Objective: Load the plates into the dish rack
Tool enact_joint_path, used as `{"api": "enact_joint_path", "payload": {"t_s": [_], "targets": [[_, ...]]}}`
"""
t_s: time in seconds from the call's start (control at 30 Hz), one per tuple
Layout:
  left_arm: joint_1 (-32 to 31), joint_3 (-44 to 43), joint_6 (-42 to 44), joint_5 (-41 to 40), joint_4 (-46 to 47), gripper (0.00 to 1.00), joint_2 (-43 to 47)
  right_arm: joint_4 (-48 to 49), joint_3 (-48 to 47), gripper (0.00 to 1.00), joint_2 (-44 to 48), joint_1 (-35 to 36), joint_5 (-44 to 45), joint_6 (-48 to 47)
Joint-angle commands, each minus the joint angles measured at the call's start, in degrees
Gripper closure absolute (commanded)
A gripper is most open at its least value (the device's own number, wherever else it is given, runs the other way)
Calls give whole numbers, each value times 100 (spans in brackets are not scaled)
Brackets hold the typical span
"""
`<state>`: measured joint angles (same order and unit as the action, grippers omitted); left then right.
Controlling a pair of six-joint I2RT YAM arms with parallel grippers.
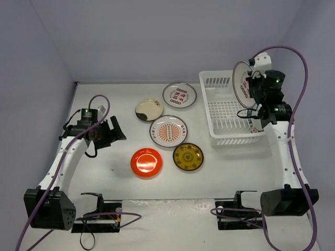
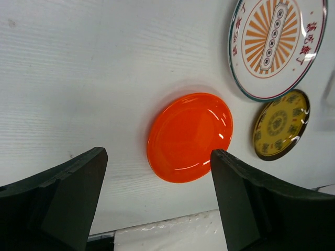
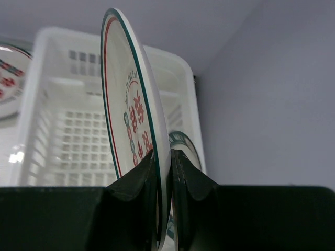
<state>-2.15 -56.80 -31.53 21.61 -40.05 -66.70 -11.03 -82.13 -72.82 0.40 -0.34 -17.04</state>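
My right gripper (image 1: 252, 87) (image 3: 163, 157) is shut on the rim of a white plate with red characters (image 1: 241, 82) (image 3: 124, 89), holding it upright above the right part of the white dish rack (image 1: 215, 82) (image 3: 37, 78). A blue-green-rimmed plate (image 3: 184, 142) stands in the rack behind it. On the table lie a white red-patterned plate (image 1: 179, 94), a cream plate (image 1: 148, 110), a sunburst plate (image 1: 168, 130) (image 2: 275, 44), a red-orange plate (image 1: 146, 162) (image 2: 190, 137) and a yellow-brown plate (image 1: 188, 156) (image 2: 281, 124). My left gripper (image 1: 113, 130) (image 2: 158, 154) is open and empty, left of the red-orange plate.
The rack stands at the back right, close to the right wall. The purple walls close the table at the back and both sides. Cables loop round both arms, and mounting brackets (image 1: 99, 209) sit at the near edge.
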Motion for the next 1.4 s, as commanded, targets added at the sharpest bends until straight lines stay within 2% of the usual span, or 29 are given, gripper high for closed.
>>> {"api": "enact_joint_path", "payload": {"t_s": [0.0,0.13,0.57,1.13,1.23,1.33,1.37], "targets": [[-250,-359,437,-569,-187,19,-28,469,284,100,-153,-14,797,-1292],[-400,-358,490,-587,-108,19,-63,523,495,100,-312,-286,904,-1548],[-778,-473,543,-517,6,19,-273,777,1014,100,-593,-752,1141,-1531],[-883,-561,516,-394,112,19,-467,918,1445,100,-971,-1104,544,-819],[-883,-561,481,-324,164,19,-502,927,1489,98,-1068,-1104,535,-705],[-883,-561,420,-218,252,19,-581,909,1498,88,-1086,-1104,517,-485],[-883,-561,402,-175,305,19,-607,883,1472,81,-1086,-1104,474,-415]]}}
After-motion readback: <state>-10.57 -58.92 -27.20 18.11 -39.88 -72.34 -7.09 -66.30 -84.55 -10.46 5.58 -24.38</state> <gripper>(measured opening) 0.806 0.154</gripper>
